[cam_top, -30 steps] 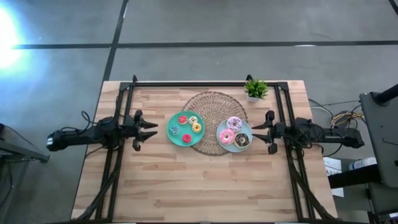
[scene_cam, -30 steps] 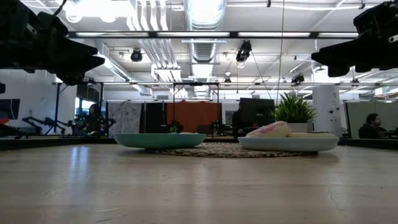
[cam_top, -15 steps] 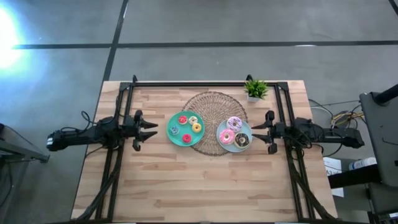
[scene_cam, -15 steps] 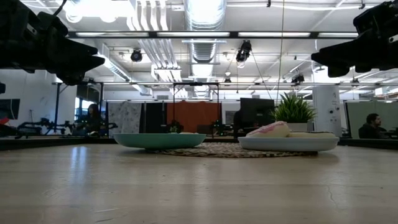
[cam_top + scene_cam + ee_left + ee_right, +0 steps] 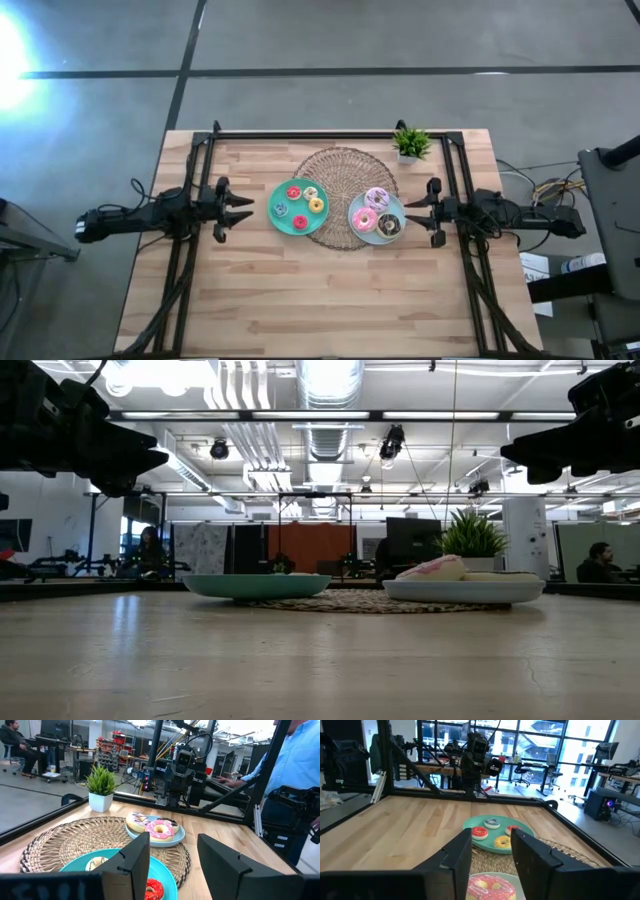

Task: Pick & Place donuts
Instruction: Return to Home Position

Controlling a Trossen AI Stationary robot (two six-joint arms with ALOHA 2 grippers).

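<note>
A teal plate (image 5: 284, 224) holds several tiny donuts: red (image 5: 293, 192), white, blue (image 5: 281, 209), yellow (image 5: 316, 205) and a red one (image 5: 300, 222). A light-blue plate (image 5: 396, 208) holds three larger donuts: lilac-white sprinkled (image 5: 376, 198), pink (image 5: 364, 220), chocolate-brown (image 5: 389, 226). Both plates rest on a woven mat (image 5: 340, 165). My left gripper (image 5: 246, 208) is open, above the table left of the teal plate. My right gripper (image 5: 410, 211) is open, just right of the light-blue plate. Both are empty.
A small potted plant (image 5: 410, 144) stands at the far edge, right of the mat. Black frame rails (image 5: 330, 134) run along the table's far, left and right sides. Bare wood lies toward the near edge (image 5: 320, 300). A person in a blue shirt (image 5: 295, 755) stands beyond the table.
</note>
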